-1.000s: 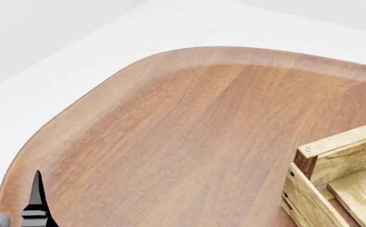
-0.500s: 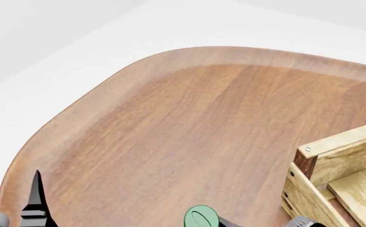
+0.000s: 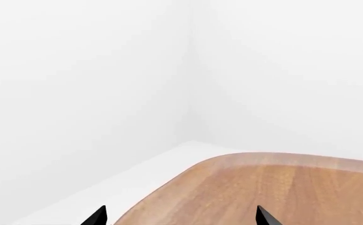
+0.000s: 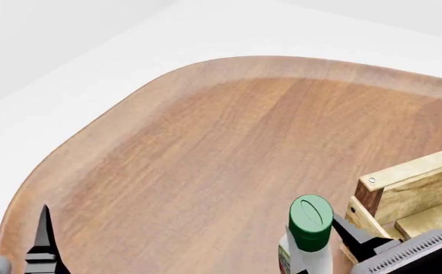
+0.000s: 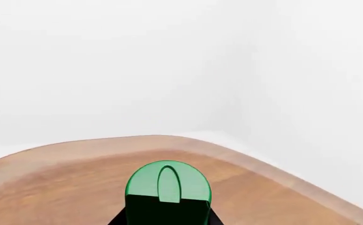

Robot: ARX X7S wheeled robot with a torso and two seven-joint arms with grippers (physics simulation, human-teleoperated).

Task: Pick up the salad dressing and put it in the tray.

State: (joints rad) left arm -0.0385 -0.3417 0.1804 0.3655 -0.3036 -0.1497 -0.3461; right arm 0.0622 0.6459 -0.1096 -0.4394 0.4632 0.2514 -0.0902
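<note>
Green cap first: the salad dressing (image 4: 306,240) is up in my right gripper (image 4: 335,242), its green flip-top lid facing the head camera at the bottom edge of that view, just beside the near corner of the tray (image 4: 404,188). In the right wrist view the cap of the bottle (image 5: 168,183) stands right between the dark fingers, so I read them as pinching the bottle below the cap, though the contact itself is hidden.

I judge the pick-up is done and I am in the carry. The next move, as I see it, calls for lifting the bottle over the tray's near wall and dark corner post, then lowering it onto the slats inside before letting go. The post is close to the bottle's side, so a clip there is the risk.

My left gripper (image 3: 180,216) sits idle over the table (image 4: 205,160) edge, fingertips spread wide and holding nothing.

A second ago the head view showed no bottle at all. Half a second ago only the cap peeked in, further from the tray. Now it is higher and closer to the tray corner. The left arm has not budged.
</note>
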